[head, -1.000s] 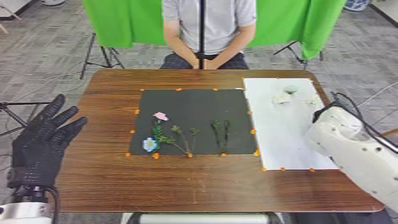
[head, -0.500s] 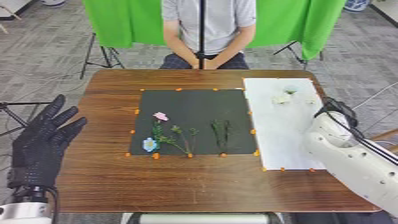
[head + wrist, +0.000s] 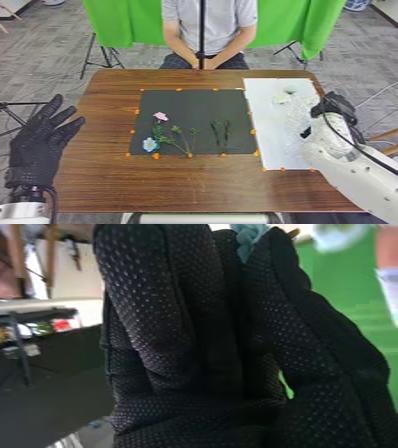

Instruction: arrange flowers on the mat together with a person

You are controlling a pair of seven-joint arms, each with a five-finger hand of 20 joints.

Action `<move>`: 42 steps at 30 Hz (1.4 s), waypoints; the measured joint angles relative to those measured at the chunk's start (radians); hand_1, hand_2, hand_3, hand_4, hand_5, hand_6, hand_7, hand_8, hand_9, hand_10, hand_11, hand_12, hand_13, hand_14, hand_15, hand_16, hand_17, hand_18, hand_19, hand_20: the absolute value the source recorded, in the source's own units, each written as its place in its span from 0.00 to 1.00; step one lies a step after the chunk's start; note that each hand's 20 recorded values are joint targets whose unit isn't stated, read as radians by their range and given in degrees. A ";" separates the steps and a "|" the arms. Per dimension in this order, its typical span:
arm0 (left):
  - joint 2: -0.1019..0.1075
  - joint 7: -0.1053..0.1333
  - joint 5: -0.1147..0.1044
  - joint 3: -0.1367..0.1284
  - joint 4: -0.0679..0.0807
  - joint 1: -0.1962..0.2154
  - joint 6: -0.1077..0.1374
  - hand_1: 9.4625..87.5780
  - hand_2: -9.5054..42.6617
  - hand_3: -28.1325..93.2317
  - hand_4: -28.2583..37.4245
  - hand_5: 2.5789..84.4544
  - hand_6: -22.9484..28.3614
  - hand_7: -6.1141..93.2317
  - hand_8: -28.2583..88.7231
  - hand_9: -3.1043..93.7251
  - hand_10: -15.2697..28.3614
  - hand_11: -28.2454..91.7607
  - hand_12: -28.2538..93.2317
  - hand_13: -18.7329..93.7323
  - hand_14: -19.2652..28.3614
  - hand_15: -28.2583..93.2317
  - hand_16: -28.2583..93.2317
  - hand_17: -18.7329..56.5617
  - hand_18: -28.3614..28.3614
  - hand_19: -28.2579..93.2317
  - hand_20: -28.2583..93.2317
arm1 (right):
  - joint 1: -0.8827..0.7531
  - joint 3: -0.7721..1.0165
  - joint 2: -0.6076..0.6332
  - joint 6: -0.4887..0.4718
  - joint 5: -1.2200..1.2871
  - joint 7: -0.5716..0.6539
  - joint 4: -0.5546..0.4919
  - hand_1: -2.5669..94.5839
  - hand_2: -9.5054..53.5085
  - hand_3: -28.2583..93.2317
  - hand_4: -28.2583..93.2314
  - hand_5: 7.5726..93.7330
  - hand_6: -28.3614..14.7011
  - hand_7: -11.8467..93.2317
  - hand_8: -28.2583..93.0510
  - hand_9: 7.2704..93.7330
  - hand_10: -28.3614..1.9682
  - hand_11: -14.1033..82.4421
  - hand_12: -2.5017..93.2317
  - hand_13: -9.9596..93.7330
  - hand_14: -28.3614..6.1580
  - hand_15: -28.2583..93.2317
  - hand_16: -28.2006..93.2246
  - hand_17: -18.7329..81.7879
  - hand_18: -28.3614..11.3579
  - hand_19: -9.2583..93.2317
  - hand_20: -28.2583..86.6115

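Observation:
My right hand (image 3: pixel 336 107) is over the right edge of the white sheet (image 3: pixel 274 132). In the right wrist view, my right hand (image 3: pixel 191 339) has its fingers and thumb close together, pinching a pale blue-green flower piece (image 3: pixel 246 240) at the tips. A pale green flower (image 3: pixel 290 89) and a white flower (image 3: pixel 281 99) lie on the sheet's far part. The dark mat (image 3: pixel 191 102) bears a pink flower (image 3: pixel 161 116), a blue flower (image 3: pixel 149 145), a leafy sprig (image 3: pixel 186 140) and green stems (image 3: pixel 220 135). My left hand (image 3: pixel 37 145) is open beside the table's left edge.
Across the brown table (image 3: pixel 182 185) a person sits with hands (image 3: pixel 207 64) together, off the flowers. Orange tabs (image 3: pixel 155 156) line the edges of mat and sheet. The right arm's white links (image 3: pixel 351 172) cross the table's right side, with cables along them.
My right hand has moved inward and a little toward the far side, and its arm has turned. The flowers on the dark mat and my left hand stay nearly still.

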 measured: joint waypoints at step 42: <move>-0.098 -0.039 0.027 -0.097 -0.008 0.025 -0.030 0.14 0.32 0.86 0.05 0.35 0.54 0.16 0.17 0.33 0.68 0.38 0.33 0.34 0.85 0.60 0.20 0.12 0.84 0.54 0.36 | 0.820 -1.072 -0.483 -0.022 0.085 -0.380 0.058 0.59 0.00 0.76 0.00 0.90 0.73 0.28 0.24 0.98 0.68 0.29 0.31 0.93 0.68 0.58 0.40 0.58 0.31 0.92 0.13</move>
